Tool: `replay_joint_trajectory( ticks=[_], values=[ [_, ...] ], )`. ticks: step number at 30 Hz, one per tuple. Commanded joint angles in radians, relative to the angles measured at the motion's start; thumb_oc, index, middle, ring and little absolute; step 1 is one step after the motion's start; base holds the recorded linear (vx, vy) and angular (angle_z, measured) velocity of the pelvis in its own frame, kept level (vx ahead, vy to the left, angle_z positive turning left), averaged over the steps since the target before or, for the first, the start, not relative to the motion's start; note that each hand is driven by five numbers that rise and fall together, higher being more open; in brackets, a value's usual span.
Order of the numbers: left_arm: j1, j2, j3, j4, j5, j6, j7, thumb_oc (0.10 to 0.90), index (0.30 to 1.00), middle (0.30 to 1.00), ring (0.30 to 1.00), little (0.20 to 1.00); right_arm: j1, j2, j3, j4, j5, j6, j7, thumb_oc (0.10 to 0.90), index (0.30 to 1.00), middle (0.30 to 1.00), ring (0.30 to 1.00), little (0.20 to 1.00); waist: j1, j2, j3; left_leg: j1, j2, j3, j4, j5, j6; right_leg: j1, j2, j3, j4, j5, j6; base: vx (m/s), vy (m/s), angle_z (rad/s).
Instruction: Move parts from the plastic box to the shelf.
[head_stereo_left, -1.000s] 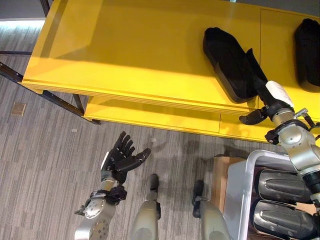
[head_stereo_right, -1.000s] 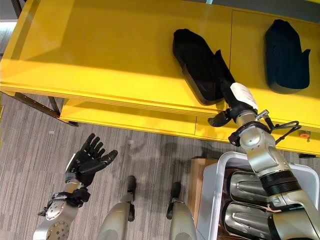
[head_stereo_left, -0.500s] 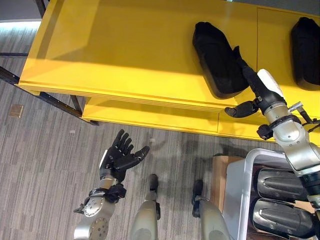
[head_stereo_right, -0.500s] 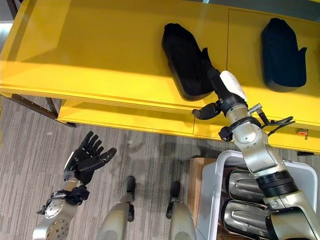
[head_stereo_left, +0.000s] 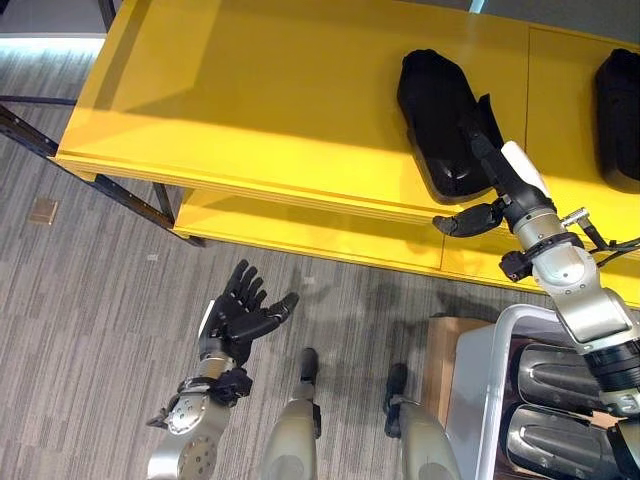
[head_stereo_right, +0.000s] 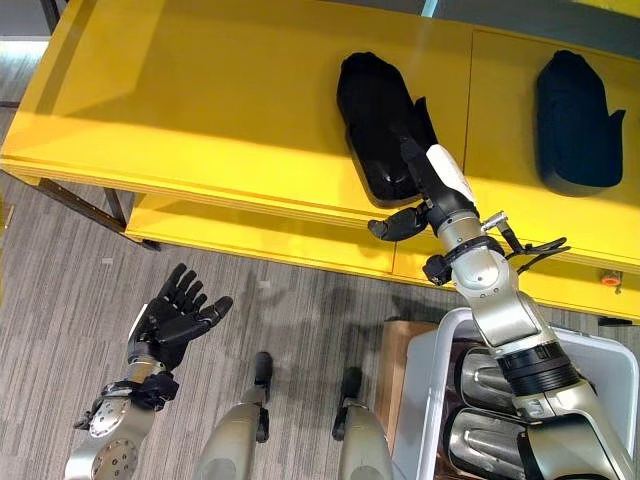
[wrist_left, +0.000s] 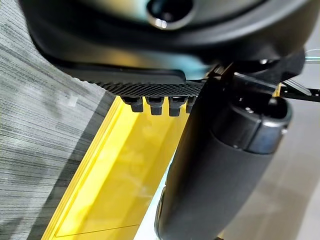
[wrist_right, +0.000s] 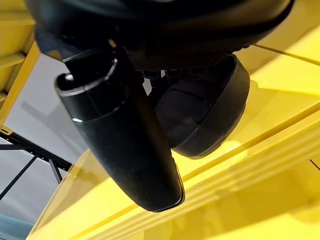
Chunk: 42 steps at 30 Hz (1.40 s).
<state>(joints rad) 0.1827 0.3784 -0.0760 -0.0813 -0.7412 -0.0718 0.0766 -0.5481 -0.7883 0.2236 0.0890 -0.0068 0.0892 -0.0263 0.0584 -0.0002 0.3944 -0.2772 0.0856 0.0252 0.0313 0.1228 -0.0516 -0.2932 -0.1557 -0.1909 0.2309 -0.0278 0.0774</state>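
Your right hand (head_stereo_right: 432, 188) reaches over the front edge of the yellow shelf (head_stereo_right: 200, 90), its straight fingers lying against the near end of a black part (head_stereo_right: 375, 120) that rests flat on the top board. The thumb sticks out to the side, past the shelf's front lip, and nothing is clasped. A second black part (head_stereo_right: 578, 125) lies on the same board, well apart to the right, beyond a seam in the yellow surface. Your left hand (head_stereo_left: 240, 315) hangs low over the grey carpet (head_stereo_left: 90, 300), palm up, fingers spread and relaxed, holding nothing. At lower right stands the white plastic box (head_stereo_right: 425, 400), just beside a brown cardboard piece (head_stereo_left: 440, 350) on the floor; inside it you can see two shiny grey parts (head_stereo_left: 555, 440) lying side by side.
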Motion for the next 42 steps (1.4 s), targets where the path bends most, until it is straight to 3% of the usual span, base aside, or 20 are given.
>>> replay_joint_trajectory(
  ticks=[1,13,19,27,32,33,42],
  values=[
    [0.022,0.054,0.043,-0.114,-0.001,-0.08,-0.009,0.9,1.0,1.0,1.0,1.0,-0.086,-0.03,-0.054,-0.103,0.03,-0.082,-0.068,0.9,1.0,1.0,1.0,1.0,-0.011,-0.05,-0.063,0.008,0.057,0.055,0.112,-0.121,-0.024,0.052,-0.063,0.007,-0.078,0.029,0.049,0.0,0.0,0.0],
    [0.023,0.038,0.059,-0.121,0.007,-0.077,-0.007,0.9,1.0,1.0,1.0,1.0,0.022,-0.083,-0.218,-0.337,-0.035,-0.141,-0.094,0.9,1.0,1.0,1.0,1.0,-0.038,-0.061,-0.078,0.01,0.062,0.064,0.113,-0.124,-0.024,0.044,-0.055,0.018,-0.076,0.03,0.052,0.0,0.0,0.0],
    [0.032,0.022,0.068,-0.115,0.017,-0.074,-0.011,0.9,1.0,1.0,1.0,1.0,0.177,-0.104,-0.348,-0.45,-0.034,-0.184,-0.071,0.9,1.0,1.0,1.0,1.0,-0.059,-0.068,-0.085,0.01,0.066,0.067,0.112,-0.122,-0.025,0.042,-0.05,0.02,-0.08,0.03,0.054,0.0,0.0,0.0],
    [0.058,0.006,0.105,-0.119,0.031,-0.076,-0.033,0.9,1.0,1.0,1.0,1.0,0.408,-0.193,-0.529,-0.533,-0.053,-0.228,-0.002,0.9,1.0,1.0,1.0,1.0,-0.088,-0.074,-0.096,0.012,0.073,0.072,0.114,-0.123,-0.03,0.035,-0.043,0.029,-0.078,0.032,0.059,0.0,0.003,-0.05],
    [0.068,0.012,0.109,-0.117,0.031,-0.078,-0.052,0.9,1.0,1.0,1.0,1.0,0.464,-0.271,-0.559,-0.525,-0.091,-0.244,0.029,0.9,1.0,1.0,1.0,1.0,-0.092,-0.076,-0.096,0.013,0.075,0.075,0.117,-0.124,-0.033,0.034,-0.041,0.03,-0.073,0.03,0.061,0.0,0.0,-0.06],
    [0.078,0.019,0.107,-0.119,0.025,-0.08,-0.065,0.9,1.0,1.0,1.0,1.0,0.477,-0.337,-0.562,-0.507,-0.117,-0.251,0.043,0.9,1.0,1.0,1.0,1.0,-0.092,-0.076,-0.095,0.014,0.078,0.077,0.119,-0.124,-0.035,0.032,-0.04,0.032,-0.067,0.029,0.062,0.0,0.0,0.0],
    [0.088,0.047,0.097,-0.117,0.017,-0.086,-0.075,0.9,1.0,1.0,1.0,1.0,0.422,-0.467,-0.519,-0.467,-0.193,-0.257,0.036,0.9,1.0,1.0,1.0,1.0,-0.084,-0.069,-0.092,0.023,0.081,0.077,0.115,-0.119,-0.039,0.033,-0.04,0.031,-0.061,0.023,0.061,0.0,-0.002,-0.02]
  ],
)
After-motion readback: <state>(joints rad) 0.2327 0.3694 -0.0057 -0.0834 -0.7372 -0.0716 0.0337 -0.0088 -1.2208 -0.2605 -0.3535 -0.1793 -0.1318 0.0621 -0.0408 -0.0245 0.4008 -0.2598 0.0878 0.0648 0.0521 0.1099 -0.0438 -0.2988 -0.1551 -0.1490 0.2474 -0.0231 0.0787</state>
